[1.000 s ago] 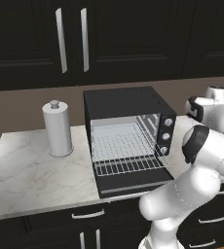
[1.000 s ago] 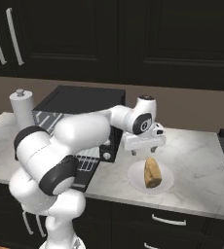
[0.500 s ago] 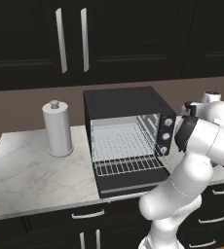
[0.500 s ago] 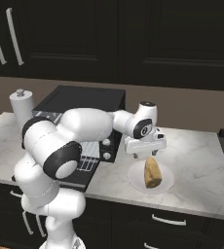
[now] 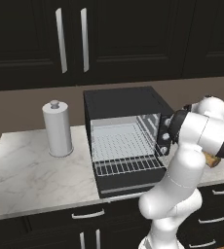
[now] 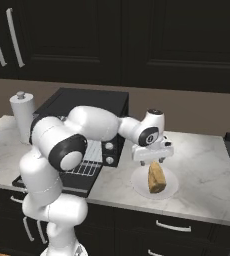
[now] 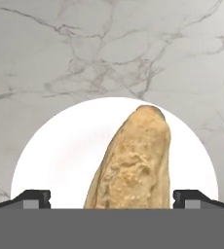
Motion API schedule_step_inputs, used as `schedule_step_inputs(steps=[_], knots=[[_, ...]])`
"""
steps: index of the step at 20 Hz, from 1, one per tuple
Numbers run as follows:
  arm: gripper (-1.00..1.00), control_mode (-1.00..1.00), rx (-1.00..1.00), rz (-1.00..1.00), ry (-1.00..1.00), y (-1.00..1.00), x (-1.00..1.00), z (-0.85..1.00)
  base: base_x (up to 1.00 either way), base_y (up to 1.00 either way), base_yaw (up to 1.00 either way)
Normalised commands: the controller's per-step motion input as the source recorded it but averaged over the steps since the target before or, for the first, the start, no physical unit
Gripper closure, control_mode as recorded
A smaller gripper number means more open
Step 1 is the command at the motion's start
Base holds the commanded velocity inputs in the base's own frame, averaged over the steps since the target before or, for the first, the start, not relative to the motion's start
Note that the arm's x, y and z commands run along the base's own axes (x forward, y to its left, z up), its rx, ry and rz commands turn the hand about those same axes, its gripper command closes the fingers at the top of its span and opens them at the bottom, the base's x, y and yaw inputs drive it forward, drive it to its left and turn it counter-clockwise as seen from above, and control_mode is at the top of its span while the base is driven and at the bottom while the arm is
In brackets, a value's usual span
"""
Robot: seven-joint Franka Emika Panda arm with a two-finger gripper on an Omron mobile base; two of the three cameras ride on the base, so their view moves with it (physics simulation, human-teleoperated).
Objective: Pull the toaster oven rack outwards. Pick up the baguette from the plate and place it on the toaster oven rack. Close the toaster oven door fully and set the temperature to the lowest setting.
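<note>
Claw (image 6: 151,162) wide open, holding nothing, poised just above the baguette (image 6: 156,178); in the hand view its two tips flank the loaf on either side. Baguette lies on the plate (image 6: 169,191), near the counter (image 6: 207,175) front edge, right of the toaster oven (image 5: 123,104). Toaster oven door (image 5: 128,186) is folded down flat toward the counter front edge; toaster oven rack (image 5: 126,164) is drawn out over it. White canister (image 5: 57,128) stands farther back on the left.
</note>
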Motion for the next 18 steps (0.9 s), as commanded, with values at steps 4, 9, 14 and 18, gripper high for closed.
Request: schedule_step_inputs(steps=[4,9,14,18], knots=[[-1.00,-1.00,0.00,0.00,0.00,-0.07,0.03,-0.19,0.00,0.00,0.00],[-1.00,-1.00,0.00,0.00,-0.01,-0.03,0.00,-0.22,0.00,0.00,0.00],[-1.00,-1.00,0.00,0.00,-0.02,0.00,0.00,-0.25,0.00,0.00,0.00],[-1.00,-1.00,0.00,0.00,-0.01,0.00,0.00,-0.27,0.00,0.00,0.00]])
